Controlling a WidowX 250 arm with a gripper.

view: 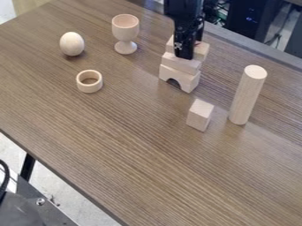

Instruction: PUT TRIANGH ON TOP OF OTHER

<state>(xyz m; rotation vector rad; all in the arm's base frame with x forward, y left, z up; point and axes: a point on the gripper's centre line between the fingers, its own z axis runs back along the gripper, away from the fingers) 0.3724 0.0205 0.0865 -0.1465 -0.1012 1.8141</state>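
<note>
So the black robot tool (184, 56) is pointing down right at the little stack near the top of the desk (130, 145), with the arm coming in from the top edge. Can't tell if it's wide, narrow or actually holding anything, tbh. The task's piece looks to be the pale wooden top piece (202, 50), sitting up at the top of the stack, but the tool hides its middle so I can't make out if it's really a triangle. Under that there's a pale wooden middle block (180, 64), and at the bottom a pale wooden arch block (183, 79) with a half-round cutout.

Closer to the camera there's a small pale wooden box-shaped block (200, 115), and near it, on the right, a tall pale wooden cylinder (247, 95) standing upright. Over left of the stack you've got an upright pale wooden goblet (126, 27), then a pale wooden ball (72, 44) further left, and a short round wooden ring (89, 88) lying flat, nearer the camera than the ball
</note>
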